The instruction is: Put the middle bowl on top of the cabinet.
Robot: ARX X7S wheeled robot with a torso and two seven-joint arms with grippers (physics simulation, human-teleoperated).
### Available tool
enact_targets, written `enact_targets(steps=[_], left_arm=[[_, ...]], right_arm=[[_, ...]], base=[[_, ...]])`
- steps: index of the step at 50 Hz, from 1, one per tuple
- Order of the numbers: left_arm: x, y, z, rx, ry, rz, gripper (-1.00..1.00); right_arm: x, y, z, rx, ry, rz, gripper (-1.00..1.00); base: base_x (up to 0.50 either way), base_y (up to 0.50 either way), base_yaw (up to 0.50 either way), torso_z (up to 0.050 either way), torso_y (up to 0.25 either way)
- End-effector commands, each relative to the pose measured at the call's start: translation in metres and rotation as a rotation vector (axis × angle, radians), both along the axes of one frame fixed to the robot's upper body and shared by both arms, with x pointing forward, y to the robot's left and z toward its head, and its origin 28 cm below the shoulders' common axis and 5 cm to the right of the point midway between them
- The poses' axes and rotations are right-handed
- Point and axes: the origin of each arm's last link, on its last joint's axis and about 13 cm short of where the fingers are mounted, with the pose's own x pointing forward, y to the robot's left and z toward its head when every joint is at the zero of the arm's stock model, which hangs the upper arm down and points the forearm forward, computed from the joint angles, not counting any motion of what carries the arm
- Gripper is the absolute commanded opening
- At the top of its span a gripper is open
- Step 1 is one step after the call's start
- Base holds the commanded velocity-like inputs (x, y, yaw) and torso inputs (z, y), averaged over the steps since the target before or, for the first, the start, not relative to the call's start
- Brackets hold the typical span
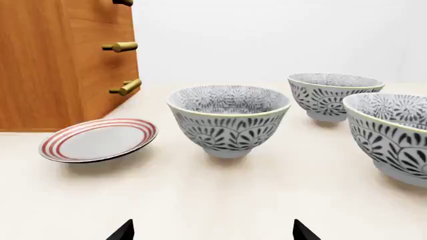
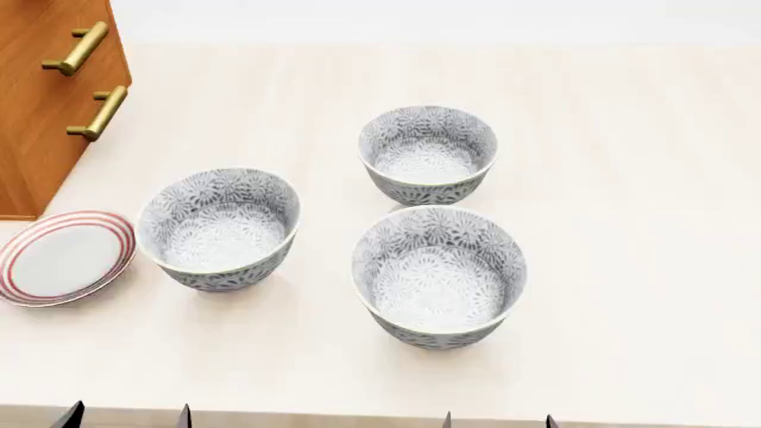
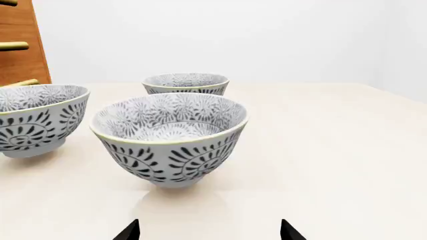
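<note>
In the left wrist view the left hand (image 1: 215, 231) shows only two dark fingertips set wide apart with nothing between them. Ahead stand three patterned bowls, one red-ringed plate (image 1: 99, 140) and the cabinet (image 1: 60, 60), whose front shows three brass handles, the top one cut off. Which bowl counts as the middle one is a judgement, since they form a triangle. Left to right from here, it is the middle bowl (image 1: 333, 95), the farthest, standing upright on the surface (image 1: 200, 200). In the head view the count holds: three bowls, one plate (image 2: 62, 257) and one cabinet (image 2: 42, 107) at the far left with two handles in frame. The middle bowl (image 2: 429, 156) sits farthest back, near but apart from the other two. Both hands show only as fingertips at the lower edge, the left hand (image 2: 127, 417) and the right hand (image 2: 497, 421), each spread and empty. In the right wrist view the right hand (image 3: 210, 231) is likewise wide and empty, the nearest bowl (image 3: 170, 140) sits straight ahead and the middle bowl (image 3: 187, 82) sits behind it. The grasp is not yet begun. The left hand is probably the better choice, being on the cabinet's side. It should come in over the nearer bowls, pinch the far bowl's rim wall, and lift it clear and level before carrying it across.
</note>
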Motion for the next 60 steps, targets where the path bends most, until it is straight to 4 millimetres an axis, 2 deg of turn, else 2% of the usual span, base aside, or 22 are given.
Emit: enact_targets(steps=[1,15,19,21,27,31,33,37,40,49,53,60], left_arm=[[0.0,0.0,0.001,0.0,0.0,0.0,1.0],[0.001,0.003,0.008,-0.021,-0.025,0.004,1.0],[-0.001,0.003,0.015,-0.025,-0.053,0.037,1.0],[-0.004,0.004,0.019,-0.03,-0.06,0.032,1.0],[-0.006,0.002,0.022,-0.034,-0.078,0.019,1.0],[-0.007,0.0,0.02,-0.033,-0.083,0.005,1.0],[-0.008,0.0,0.02,-0.034,-0.091,-0.003,1.0],[-0.009,0.0,0.021,-0.039,-0.096,-0.006,1.0],[-0.01,0.001,0.024,-0.047,-0.103,-0.009,1.0],[-0.011,0.003,0.028,-0.073,-0.117,-0.016,1.0],[-0.019,0.003,0.04,-0.111,-0.196,-0.05,1.0],[-0.045,0.003,0.075,-0.139,-0.341,-0.107,1.0]], right_arm=[[0.0,0.0,0.0,0.0,0.0,0.0,1.0],[-0.003,0.001,0.01,-0.018,-0.03,-0.015,1.0],[-0.009,-0.002,0.02,-0.024,-0.049,-0.04,1.0],[-0.017,-0.007,0.031,-0.024,-0.082,-0.07,1.0],[-0.058,-0.033,0.069,-0.03,-0.224,-0.218,1.0],[-0.097,-0.051,0.094,-0.038,-0.346,-0.354,1.0],[-0.123,-0.059,0.107,-0.061,-0.418,-0.447,1.0],[-0.157,-0.069,0.12,-0.09,-0.51,-0.566,1.0],[-0.172,-0.073,0.124,-0.101,-0.56,-0.618,1.0],[-0.175,-0.077,0.124,-0.127,-0.555,-0.657,1.0],[-0.174,-0.075,0.124,-0.129,-0.556,-0.653,1.0],[-0.173,-0.073,0.125,-0.131,-0.556,-0.654,1.0]], base=[[0.0,0.0,0.0,0.0,0.0],[0.0,0.0,0.0,0.0,0.0],[0.0,0.0,0.0,0.0,0.0],[0.0,0.0,0.0,0.0,0.0],[0.0,0.0,0.0,0.0,0.0],[0.0,0.0,0.0,0.0,0.0],[0.0,0.0,0.0,0.0,0.0],[0.0,0.0,0.0,0.0,0.0],[0.0,0.0,0.0,0.0,0.0],[0.0,0.09,0.0,0.0,0.0],[0.0,0.5,0.0,0.0,0.0],[0.0,0.49,0.0,0.0,0.0]])
